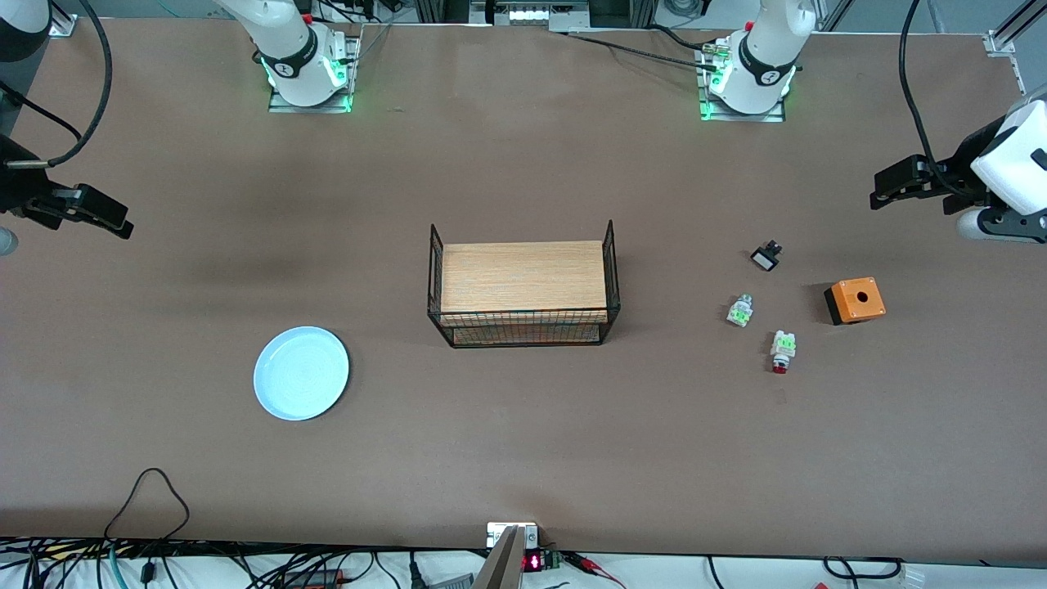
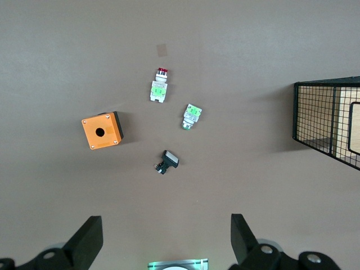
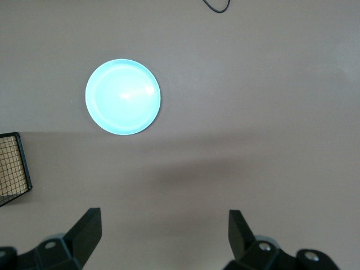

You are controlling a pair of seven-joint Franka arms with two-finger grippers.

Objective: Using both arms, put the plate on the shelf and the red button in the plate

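Front view, surface: A wide brown table [image 1: 523,458] fills the view. Both robot bases stand along its edge farthest from the camera; cables and a small red-lit display line the nearest edge.
Front view, middle: A black wire basket [image 1: 523,288] with a wooden board in it sits at the table's centre.
Front view, plate: The plate [image 1: 301,373] lies flat toward the right arm's end, nearer the camera than the basket.
Front view, red button: The red button [image 1: 782,351] lies on its side toward the left arm's end, long axis running from far edge to near edge, red cap toward the camera.
Front view, neighbours: A white-green part [image 1: 740,311], a small black part [image 1: 766,258] and an orange box [image 1: 855,300] lie near it.
Front view, grippers: The right gripper [image 1: 102,214] hangs over the table's end at the right arm's side, and the left gripper [image 1: 887,186] over the other end; both arms are cut off by the frame.
Left wrist view: The left gripper's fingers [image 2: 87,242] are spread wide, empty, high over the four small parts. Only one corner of the basket shows.
Right wrist view: The right gripper's fingers [image 3: 84,229] are spread wide, empty, above bare table near the plate. A basket corner and a cable loop [image 3: 216,5] are cut off.
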